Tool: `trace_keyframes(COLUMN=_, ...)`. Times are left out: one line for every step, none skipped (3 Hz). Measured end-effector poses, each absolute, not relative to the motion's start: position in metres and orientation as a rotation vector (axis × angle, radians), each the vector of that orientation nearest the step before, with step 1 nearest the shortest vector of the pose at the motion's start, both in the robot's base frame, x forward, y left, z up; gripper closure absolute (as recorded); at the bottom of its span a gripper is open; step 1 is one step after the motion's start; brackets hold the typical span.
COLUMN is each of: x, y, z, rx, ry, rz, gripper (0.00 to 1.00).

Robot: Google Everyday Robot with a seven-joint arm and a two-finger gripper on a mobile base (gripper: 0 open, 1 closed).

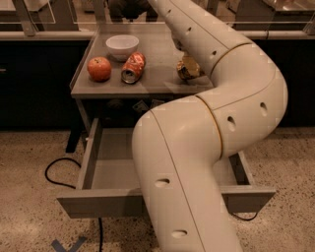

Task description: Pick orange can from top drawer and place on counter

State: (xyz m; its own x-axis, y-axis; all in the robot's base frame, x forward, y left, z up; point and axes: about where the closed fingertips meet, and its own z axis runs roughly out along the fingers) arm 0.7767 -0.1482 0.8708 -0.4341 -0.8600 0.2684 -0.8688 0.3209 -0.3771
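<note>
**Orange can (187,68) on the bench, gripper (129,8) just above it**

The orange can rests on the grey bench (157,84), toward its right side, at about 1 o'clock from the middle of the view. Its crumpled gold-bronze skin catches the light. Whether it stands or lies cannot be told. The robot's cream arm (231,93) passes close along its 3 o'clock side and hides that edge of it.

At 9 o'clock from the orange can, apart from it, a red can (133,67) lies on its side with its silver end toward the camera. Just beside that, again at 9 o'clock, sits a red-orange apple (99,68). A white bowl (122,46) stands at 11 o'clock from the red can, nearer the bench's far edge.

Below the bench the top drawer (98,204) stands pulled out toward 6 o'clock. Its front panel runs across the lower part of the view, and the left part of its grey floor shows. The arm's thick lower link crosses its middle and hides what lies there.

The arm rises from 6 o'clock, bends at 3 o'clock and reaches back toward 12 o'clock. The gripper is just above the orange can. Whether it is spread or pressed together cannot be told.

A black cable (46,173) loops on the speckled floor at 8 o'clock, and a blue tape mark (69,243) lies at 7 o'clock.
</note>
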Motion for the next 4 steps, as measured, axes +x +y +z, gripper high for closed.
trace_keyframes(x=0.7767, y=-0.1482, z=0.8708, rx=1.661, ry=-2.538, rz=0.744, gripper=0.36)
trace_keyframes(x=0.7767, y=-0.1482, z=0.8708, rx=1.661, ry=-2.538, rz=0.744, gripper=0.11)
trace_keyframes(x=0.7767, y=-0.1482, z=0.8708, rx=1.661, ry=-2.538, rz=0.744, gripper=0.0)
trace_keyframes(x=0.7767, y=-0.1482, z=0.8708, rx=1.661, ry=-2.538, rz=0.744, gripper=0.0)
